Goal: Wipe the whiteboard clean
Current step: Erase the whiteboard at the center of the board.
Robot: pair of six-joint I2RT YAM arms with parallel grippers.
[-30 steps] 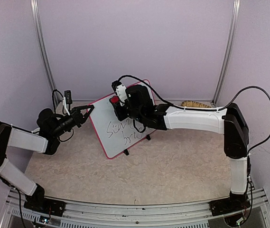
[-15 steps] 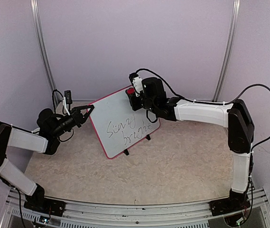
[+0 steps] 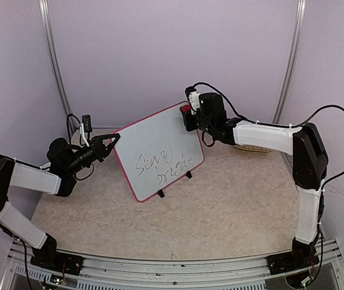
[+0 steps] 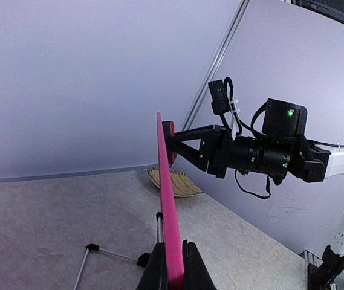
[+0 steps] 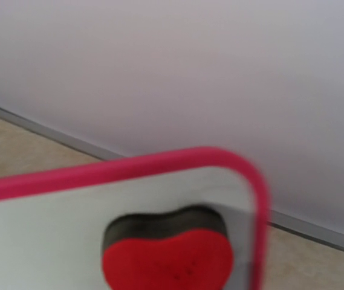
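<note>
Whiteboard (image 3: 153, 151): L claw (image 4: 172, 266) clamped on frame edge. R claw (image 3: 187, 115) clamped on heart eraser (image 5: 167, 257), top corner. Risk: eraser slips off rim; hard push twists board.

You're seeing a woven straw mat (image 4: 187, 186) lying on the beige mottled table (image 3: 190, 223), sitting near the back wall (image 3: 172, 54).
</note>
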